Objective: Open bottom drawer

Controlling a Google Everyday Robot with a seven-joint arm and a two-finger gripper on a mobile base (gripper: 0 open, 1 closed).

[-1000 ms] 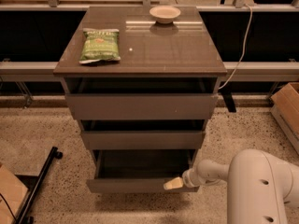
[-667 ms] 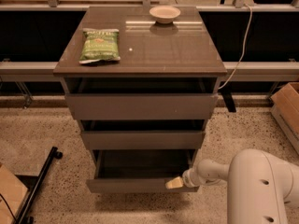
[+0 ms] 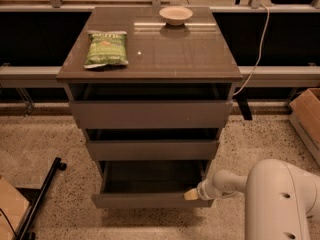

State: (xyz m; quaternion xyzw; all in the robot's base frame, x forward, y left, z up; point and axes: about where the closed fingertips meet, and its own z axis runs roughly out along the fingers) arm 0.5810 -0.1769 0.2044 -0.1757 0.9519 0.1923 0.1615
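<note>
nothing legible: the green bag on the cabinet top has lettering too small to read. the gripper is at the right end of the bottom drawer.

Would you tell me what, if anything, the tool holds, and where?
Cannot tell; the tool is at the front right corner of the bottom drawer.

Grey-brown front and dark grey inside of the bottom drawer, cream-tipped gripper at its near right corner, white arm, glossy grey-brown cabinet top, green bag on its left, cream bowl at its far edge, speckled beige floor, tan cardboard box at right
</note>
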